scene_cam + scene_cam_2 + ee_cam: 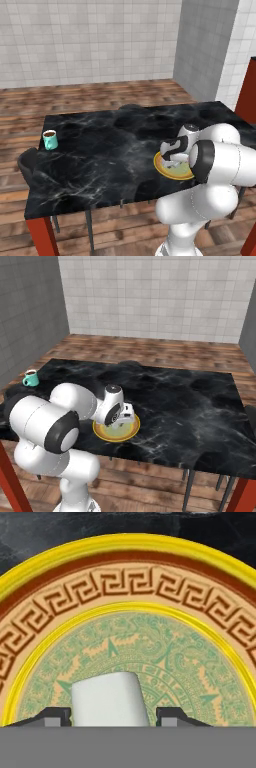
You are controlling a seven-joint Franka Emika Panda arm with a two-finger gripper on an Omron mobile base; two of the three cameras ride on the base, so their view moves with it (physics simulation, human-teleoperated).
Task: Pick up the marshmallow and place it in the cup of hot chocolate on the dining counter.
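room: white tiled walls (90, 40), grey wall section at the corner, wood plank floor (100, 95). Red cabinet edge (247, 92) showed at far right of the left base view.
dining counter (100, 155): black marble top with white veins, red legs (42, 235) at the near corners. Stood mid-floor, apart from the walls. Dark chairs (27, 162) were tucked at its sides, one at the cup end and one at the opposite end (212, 463).
arm: white, dark joints, rose from the near side of the counter and reached down over the plate.
plate (131, 432): flat, yellow rim, brown key-pattern band, green patterned centre. Sat on the counter close to the near edge, partly hidden by the hand in both base views.
cup of hot chocolate (49, 139): teal, brown liquid, upright near the far end of the counter on the robot's left, well apart from the plate.
gripper (111, 717): low over the plate centre. Fingers (50, 717) sat one on each side of the marshmallow, just beside it. Contact was hidden at the bottom of the hand view, so whether it was clamped could not be told.
marshmallow (110, 699): white soft cylinder, between the finger tips over the plate's green centre. Could not tell if it rested on the plate or was lifted.
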